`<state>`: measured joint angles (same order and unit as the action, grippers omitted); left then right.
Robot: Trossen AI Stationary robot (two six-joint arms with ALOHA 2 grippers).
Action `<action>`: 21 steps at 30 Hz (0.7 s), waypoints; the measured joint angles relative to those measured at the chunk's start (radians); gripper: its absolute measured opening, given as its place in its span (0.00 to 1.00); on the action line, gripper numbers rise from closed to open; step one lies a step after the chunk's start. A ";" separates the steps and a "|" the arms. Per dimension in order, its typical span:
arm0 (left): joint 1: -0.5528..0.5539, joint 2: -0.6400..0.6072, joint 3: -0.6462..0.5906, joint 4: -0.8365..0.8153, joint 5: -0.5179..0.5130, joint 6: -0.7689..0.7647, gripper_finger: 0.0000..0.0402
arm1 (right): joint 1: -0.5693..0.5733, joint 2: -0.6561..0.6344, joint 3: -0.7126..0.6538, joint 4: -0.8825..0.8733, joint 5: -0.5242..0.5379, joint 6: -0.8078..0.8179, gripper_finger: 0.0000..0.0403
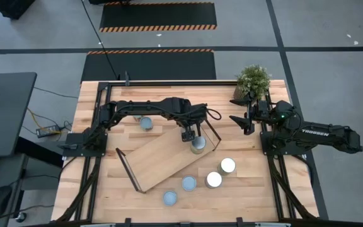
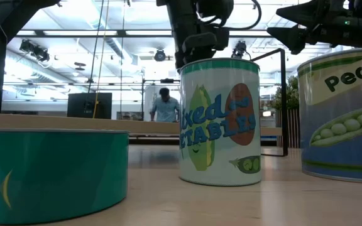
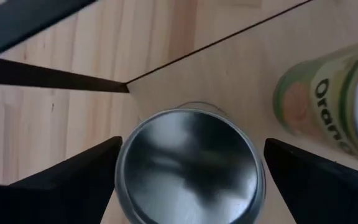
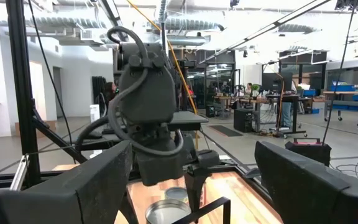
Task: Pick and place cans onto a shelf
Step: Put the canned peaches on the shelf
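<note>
left gripper (image 1: 190, 136): fingers spread wide around a can (image 1: 198, 145), not clamped
can: sits on the shelf (image 1: 162, 156) at its right end
right gripper (image 1: 238, 120): fingers apart, up near the plant (image 1: 253, 79)

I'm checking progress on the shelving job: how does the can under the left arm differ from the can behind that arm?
The can under the left end effector sits on the shelf at its right end; the can behind the arm stands on the bare table, off the shelf. The first has open fingers on either side of it; the second has another can near it. Both stand upright with round metal tops.
</note>
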<state>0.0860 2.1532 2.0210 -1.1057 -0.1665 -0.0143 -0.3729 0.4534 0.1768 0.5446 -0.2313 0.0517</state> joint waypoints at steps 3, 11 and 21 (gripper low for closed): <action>0.000 0.000 0.022 -0.002 0.001 0.000 0.99 | 0.000 0.000 0.000 0.000 0.000 0.000 0.87; 0.002 0.000 0.116 -0.070 0.013 0.001 0.99 | 0.000 0.000 0.000 0.000 0.000 0.000 0.87; 0.002 -0.001 0.222 -0.293 0.014 -0.014 0.99 | 0.000 0.000 0.000 -0.004 -0.005 0.001 0.87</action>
<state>0.0883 2.1523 2.2431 -1.3988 -0.1526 -0.0283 -0.3730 0.4534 0.1768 0.5409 -0.2362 0.0525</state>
